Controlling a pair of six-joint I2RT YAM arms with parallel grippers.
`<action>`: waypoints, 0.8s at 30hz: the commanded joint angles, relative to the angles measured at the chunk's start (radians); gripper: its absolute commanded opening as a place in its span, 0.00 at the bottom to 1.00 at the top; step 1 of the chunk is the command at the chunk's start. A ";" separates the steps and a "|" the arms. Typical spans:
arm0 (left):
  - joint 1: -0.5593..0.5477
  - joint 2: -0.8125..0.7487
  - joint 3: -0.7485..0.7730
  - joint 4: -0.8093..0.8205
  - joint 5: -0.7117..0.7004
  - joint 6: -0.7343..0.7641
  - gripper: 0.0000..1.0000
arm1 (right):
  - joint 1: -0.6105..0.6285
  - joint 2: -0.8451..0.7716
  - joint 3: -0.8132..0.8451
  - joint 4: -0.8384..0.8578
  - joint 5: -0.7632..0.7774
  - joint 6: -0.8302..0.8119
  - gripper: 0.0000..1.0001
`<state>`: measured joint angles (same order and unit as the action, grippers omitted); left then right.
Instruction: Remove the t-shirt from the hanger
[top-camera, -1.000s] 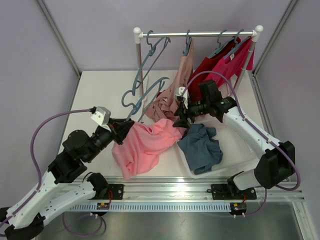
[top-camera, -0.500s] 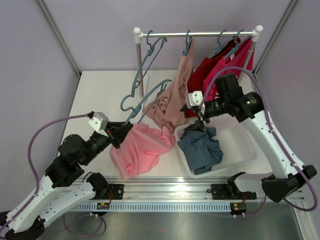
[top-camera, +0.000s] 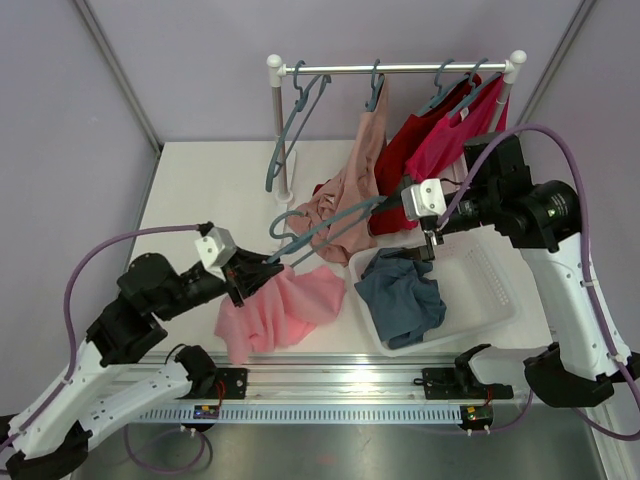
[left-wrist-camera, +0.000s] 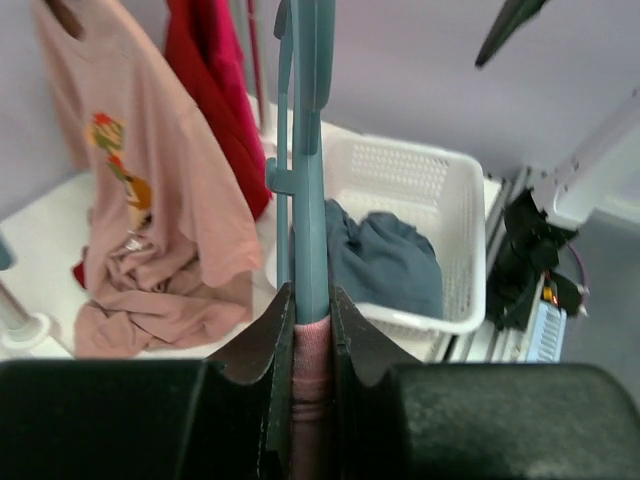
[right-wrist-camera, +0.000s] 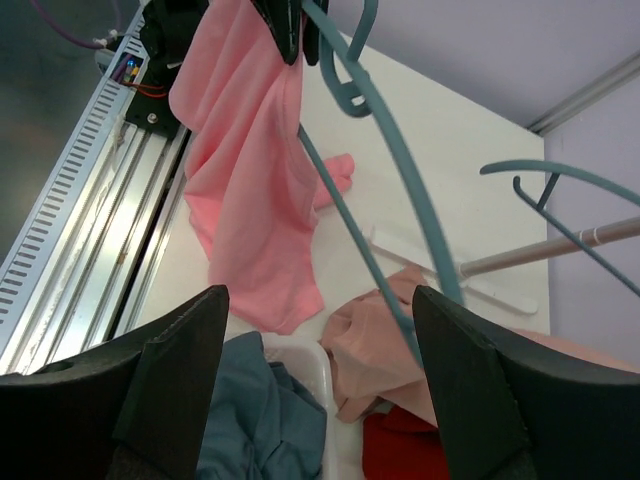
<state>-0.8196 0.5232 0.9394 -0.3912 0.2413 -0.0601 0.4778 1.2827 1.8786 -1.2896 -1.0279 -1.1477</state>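
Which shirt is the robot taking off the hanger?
Find the white basket on the table; look just left of it. The left gripper pinches a teal hanger with the t-shirt dangling from it. It is bright plain pink, unlike the blue shirt in the basket.

Your view: white basket (top-camera: 492, 285), crumpled blue garment (top-camera: 400, 300) inside; beige shirt (top-camera: 365, 150), red shirts (top-camera: 435, 140) hanging on rail (top-camera: 400, 69) behind.

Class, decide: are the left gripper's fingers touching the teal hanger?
Touching. The left wrist view shows the fingers pressed against both sides of the teal hanger, with pink t-shirt fabric pinched between them.
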 joint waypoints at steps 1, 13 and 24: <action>0.002 0.064 0.051 0.018 0.136 0.035 0.00 | 0.001 -0.019 -0.030 0.019 0.060 0.081 0.81; 0.002 0.219 0.108 0.081 0.257 0.040 0.00 | 0.002 0.020 -0.234 0.136 0.146 0.105 0.73; 0.004 0.278 0.061 0.126 0.211 0.051 0.00 | 0.005 0.037 -0.274 0.110 0.146 0.059 0.04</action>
<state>-0.8078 0.7902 0.9974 -0.3756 0.4438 -0.0273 0.4778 1.3338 1.5940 -1.2087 -0.8856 -1.0824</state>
